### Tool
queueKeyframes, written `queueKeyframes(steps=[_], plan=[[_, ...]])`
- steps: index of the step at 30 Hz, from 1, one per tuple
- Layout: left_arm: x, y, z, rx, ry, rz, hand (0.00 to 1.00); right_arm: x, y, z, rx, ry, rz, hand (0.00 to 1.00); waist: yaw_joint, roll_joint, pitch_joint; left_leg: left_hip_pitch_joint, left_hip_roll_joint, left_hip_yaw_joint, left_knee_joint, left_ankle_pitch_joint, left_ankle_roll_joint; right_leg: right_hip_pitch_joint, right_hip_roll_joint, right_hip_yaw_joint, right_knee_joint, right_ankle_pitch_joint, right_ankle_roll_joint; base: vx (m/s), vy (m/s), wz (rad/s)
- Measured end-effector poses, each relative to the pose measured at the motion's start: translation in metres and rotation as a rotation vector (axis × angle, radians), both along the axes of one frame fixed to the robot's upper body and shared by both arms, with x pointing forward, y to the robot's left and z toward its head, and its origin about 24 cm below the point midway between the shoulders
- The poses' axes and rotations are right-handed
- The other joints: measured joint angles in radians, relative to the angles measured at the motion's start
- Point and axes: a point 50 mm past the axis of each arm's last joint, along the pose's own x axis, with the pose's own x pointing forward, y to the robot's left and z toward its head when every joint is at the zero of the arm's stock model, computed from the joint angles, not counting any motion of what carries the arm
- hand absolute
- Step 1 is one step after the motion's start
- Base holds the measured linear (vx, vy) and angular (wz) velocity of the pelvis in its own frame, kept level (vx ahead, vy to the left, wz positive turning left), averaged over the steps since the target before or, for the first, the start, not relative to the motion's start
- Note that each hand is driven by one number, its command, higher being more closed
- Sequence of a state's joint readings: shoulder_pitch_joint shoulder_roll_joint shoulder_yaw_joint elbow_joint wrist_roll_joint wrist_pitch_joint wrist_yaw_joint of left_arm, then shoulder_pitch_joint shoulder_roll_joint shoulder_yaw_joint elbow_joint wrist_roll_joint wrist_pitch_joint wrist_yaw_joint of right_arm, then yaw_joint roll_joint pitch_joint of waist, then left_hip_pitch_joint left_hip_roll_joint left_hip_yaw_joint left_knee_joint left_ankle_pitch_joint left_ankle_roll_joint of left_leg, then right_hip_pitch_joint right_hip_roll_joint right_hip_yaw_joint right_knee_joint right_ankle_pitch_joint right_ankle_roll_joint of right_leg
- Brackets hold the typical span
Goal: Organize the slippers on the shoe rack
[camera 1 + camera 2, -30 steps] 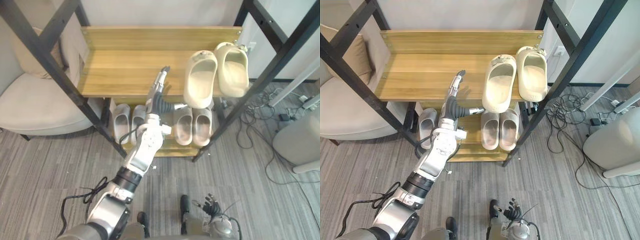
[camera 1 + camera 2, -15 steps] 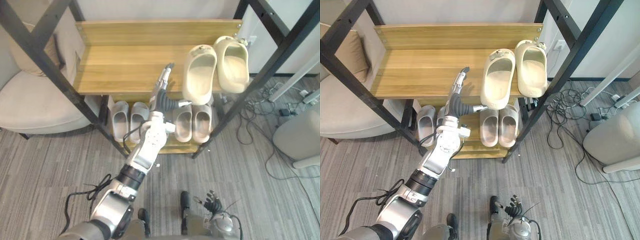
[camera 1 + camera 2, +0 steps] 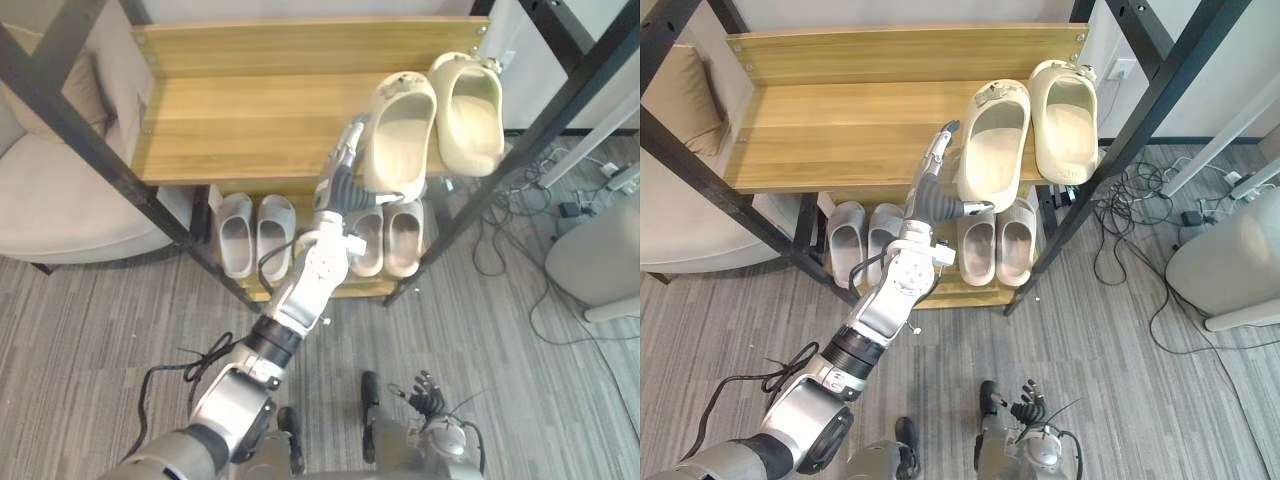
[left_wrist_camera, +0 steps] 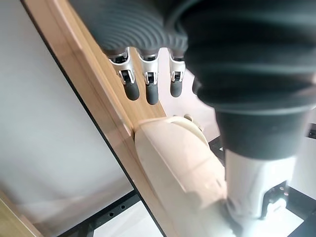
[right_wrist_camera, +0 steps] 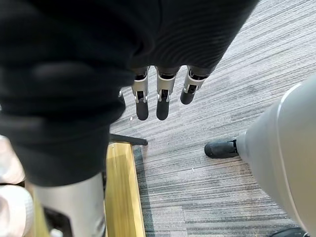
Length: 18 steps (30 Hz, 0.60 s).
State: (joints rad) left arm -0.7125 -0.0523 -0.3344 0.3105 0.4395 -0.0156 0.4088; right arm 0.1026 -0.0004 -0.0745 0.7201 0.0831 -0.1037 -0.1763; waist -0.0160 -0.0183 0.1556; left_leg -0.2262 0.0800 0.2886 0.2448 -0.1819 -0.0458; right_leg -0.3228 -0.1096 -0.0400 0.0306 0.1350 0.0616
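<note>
Two cream slippers lie side by side at the right end of the wooden top shelf (image 3: 240, 120), toes to the back. The left cream slipper (image 3: 400, 135) hangs its heel over the front edge; the right cream slipper (image 3: 470, 110) lies beside it. My left hand (image 3: 336, 185) is open, its straight fingers (image 4: 148, 89) running along the left side of the left cream slipper (image 4: 173, 158), its thumb pointing under the heel. My right hand (image 3: 425, 395) hangs low over the floor, open, with straight fingers (image 5: 158, 103).
Two pairs of grey slippers (image 3: 257, 232) (image 3: 385, 240) stand on the lower shelf. Black slanted frame posts (image 3: 90, 130) (image 3: 540, 130) flank the rack. A beige armchair (image 3: 60, 200) is at the left, cables (image 3: 530, 190) and a rounded grey-white object (image 3: 600, 260) at the right.
My left hand has moved right across the shelf front up to the left cream slipper's side. The whole view has shifted a little; the slippers look unmoved.
</note>
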Motion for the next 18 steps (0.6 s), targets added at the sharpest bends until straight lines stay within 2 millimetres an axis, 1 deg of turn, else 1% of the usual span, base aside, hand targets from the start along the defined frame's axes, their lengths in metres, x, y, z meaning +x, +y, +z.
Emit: queueKeyframes(steps=[3, 10, 15, 18], plan=[[0.0010, -0.0021, 0.0056, 0.001, -0.013, -0.004, 0.00, 0.0021, 0.0005, 0.0008, 0.004, -0.006, -0.002, 0.00, -0.001, -0.001, 0.007, -0.002, 0.000, 0.002, 0.002, -0.001, 0.000, 0.000, 0.000, 0.000, 0.000, 0.000, 0.000, 0.02, 0.034, 0.00], [0.0031, -0.0020, 0.0021, 0.006, 0.005, 0.003, 0.00, 0.0061, 0.0009, 0.0025, 0.003, -0.017, 0.000, 0.00, -0.001, -0.001, 0.008, -0.017, 0.007, 0.003, 0.038, -0.024, 0.005, -0.001, 0.001, 0.002, 0.001, -0.001, 0.001, -0.01, 0.029, -0.01], [0.0046, 0.0005, 0.0023, 0.001, 0.008, 0.015, 0.00, 0.0065, 0.0012, 0.0027, 0.003, -0.019, 0.000, 0.00, -0.001, -0.003, 0.012, -0.018, 0.007, 0.003, 0.040, -0.026, 0.005, -0.001, 0.001, 0.002, 0.001, -0.001, 0.002, 0.00, 0.013, 0.00], [0.0065, 0.0001, 0.0098, -0.002, -0.011, 0.017, 0.00, 0.0093, 0.0013, 0.0045, 0.003, -0.030, 0.001, 0.00, -0.001, -0.004, 0.029, -0.019, 0.008, 0.003, 0.042, -0.027, 0.005, -0.002, 0.002, 0.002, 0.001, -0.001, 0.002, 0.00, 0.000, 0.00]])
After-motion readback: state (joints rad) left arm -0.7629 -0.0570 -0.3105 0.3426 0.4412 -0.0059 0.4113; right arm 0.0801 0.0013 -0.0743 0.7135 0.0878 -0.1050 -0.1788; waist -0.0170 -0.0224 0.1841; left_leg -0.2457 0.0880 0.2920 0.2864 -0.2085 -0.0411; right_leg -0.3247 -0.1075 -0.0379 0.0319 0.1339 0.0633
